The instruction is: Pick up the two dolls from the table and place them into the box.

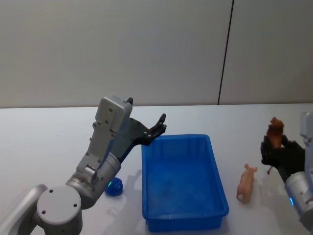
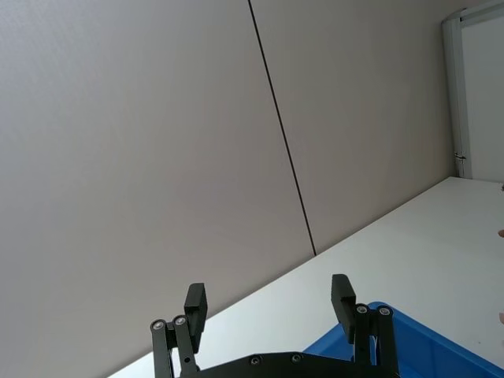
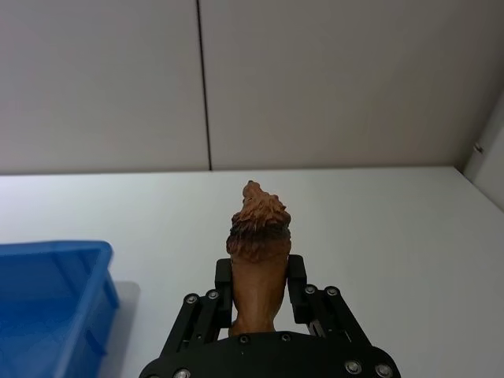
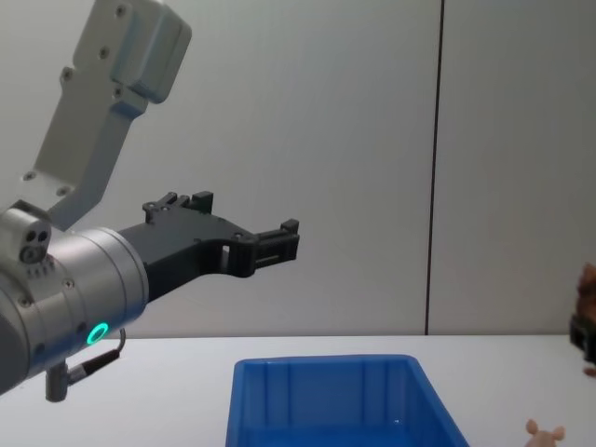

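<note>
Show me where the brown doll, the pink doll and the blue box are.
brown doll (image 3: 256, 256): right wrist view, on its upper body.
pink doll (image 1: 246, 183): head view, middle of its body.
blue box (image 1: 183, 223): head view, on its front wall.

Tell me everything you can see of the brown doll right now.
The dark brown doll is a small moulded animal figure with a smooth orange-brown body and a rough, darker, mane-like head. It stands upright, head up, clamped at its lower body by the right gripper, lifted above the table to the right of the blue box. Nothing else touches it. The left gripper hovers open near the box's far left corner, away from it.
</note>
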Controlling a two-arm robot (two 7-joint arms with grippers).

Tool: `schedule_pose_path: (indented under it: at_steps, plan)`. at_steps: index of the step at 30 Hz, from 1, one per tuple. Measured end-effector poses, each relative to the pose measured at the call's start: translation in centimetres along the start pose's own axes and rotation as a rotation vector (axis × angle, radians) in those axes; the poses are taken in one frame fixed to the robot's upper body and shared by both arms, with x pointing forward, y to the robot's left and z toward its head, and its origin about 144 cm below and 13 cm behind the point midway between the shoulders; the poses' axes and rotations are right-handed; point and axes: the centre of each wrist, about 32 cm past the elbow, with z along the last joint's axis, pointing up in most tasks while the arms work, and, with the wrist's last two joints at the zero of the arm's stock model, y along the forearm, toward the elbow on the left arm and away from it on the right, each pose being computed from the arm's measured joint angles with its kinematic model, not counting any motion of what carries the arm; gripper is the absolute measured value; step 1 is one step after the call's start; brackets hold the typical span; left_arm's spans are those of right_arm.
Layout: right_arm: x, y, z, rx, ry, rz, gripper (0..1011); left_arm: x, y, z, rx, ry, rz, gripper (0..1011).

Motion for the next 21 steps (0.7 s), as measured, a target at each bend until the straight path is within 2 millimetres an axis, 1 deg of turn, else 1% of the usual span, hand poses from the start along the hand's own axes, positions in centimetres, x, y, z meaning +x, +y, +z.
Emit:
schedule_pose_path:
  at_steps: [9,21]
  plan:
    - [-0.5,-0.3,1.6,0.064,-0.006,0.117,393,0.0,0.0,0.0,0.0,0.0,0.0,1001]
    - [-1.6,-0.5,2.9,0.073,-0.009,0.284,393,0.0,0.0,0.0,0.0,0.0,0.0,1001]
